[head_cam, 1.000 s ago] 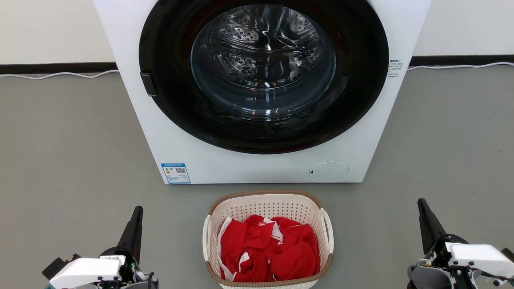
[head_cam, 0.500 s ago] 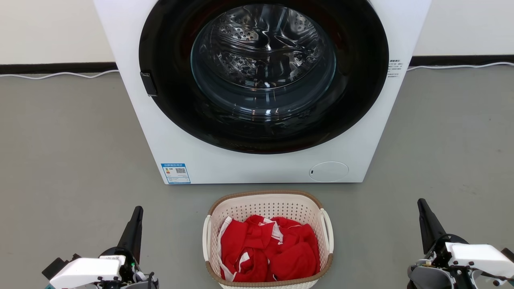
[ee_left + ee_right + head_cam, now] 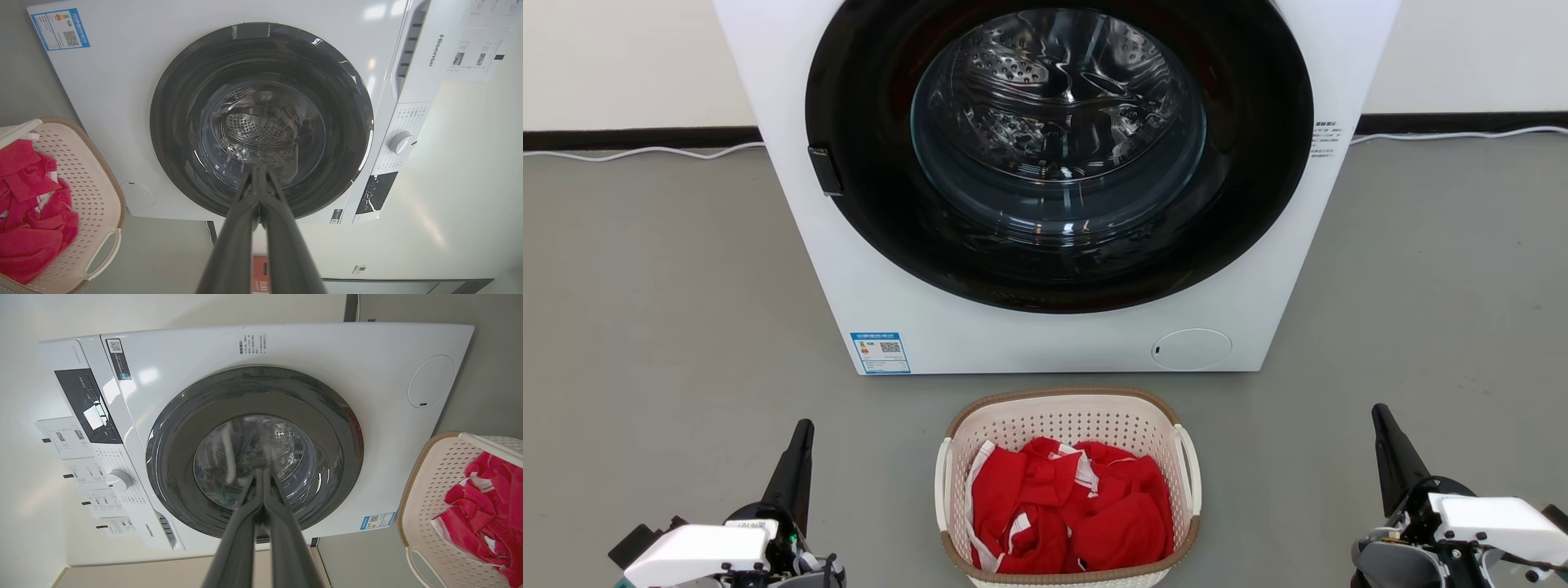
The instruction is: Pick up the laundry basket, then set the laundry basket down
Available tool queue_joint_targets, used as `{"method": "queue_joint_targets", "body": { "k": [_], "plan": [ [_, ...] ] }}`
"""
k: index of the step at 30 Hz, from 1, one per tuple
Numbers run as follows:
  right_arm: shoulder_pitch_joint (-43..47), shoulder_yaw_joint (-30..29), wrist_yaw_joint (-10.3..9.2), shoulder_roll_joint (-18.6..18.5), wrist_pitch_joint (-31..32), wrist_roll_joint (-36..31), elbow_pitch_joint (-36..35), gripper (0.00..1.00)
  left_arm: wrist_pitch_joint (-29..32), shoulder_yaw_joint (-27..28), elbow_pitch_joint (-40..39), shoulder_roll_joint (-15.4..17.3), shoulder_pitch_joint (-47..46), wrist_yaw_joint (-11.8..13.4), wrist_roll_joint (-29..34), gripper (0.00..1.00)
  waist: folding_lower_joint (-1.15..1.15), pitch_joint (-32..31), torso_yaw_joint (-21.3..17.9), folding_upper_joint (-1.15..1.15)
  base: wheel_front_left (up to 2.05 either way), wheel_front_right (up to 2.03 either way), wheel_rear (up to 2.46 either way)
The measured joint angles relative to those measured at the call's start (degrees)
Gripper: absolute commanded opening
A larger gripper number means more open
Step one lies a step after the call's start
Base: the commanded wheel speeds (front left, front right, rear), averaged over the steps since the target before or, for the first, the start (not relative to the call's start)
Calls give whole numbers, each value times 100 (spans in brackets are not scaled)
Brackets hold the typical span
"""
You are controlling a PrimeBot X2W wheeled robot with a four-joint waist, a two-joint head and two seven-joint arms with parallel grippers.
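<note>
The laundry basket (image 3: 1066, 412), cream-white with a brown rim and white loop side handles, stands on the grey floor just in front of the washer, with red and white cloth (image 3: 1068, 506) lying in it. My left gripper (image 3: 803, 430) hangs shut at the lower left, well to the left of the basket and apart from it. At the lower right, my right gripper (image 3: 1379, 415) is shut too, well clear of the basket's right handle. In the left wrist view the basket (image 3: 94, 175) is at the left edge past my shut gripper (image 3: 259, 169); in the right wrist view the basket (image 3: 429, 486) is at the right edge past my shut gripper (image 3: 261, 472).
A white front-loading washer (image 3: 915, 327) with its round dark door (image 3: 1058, 155) shut stands right behind the basket. Grey floor (image 3: 670, 310) stretches to both sides. A white cable (image 3: 637, 152) runs along the wall's foot.
</note>
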Motion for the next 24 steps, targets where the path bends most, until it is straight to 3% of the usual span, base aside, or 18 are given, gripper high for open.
{"method": "queue_joint_targets", "body": {
  "k": [24],
  "plan": [
    [0,0,0,0,0,0,0,0,0,0,-1,0,0,0,0,0,0,0,0,0,0,0,0]
  ]
}}
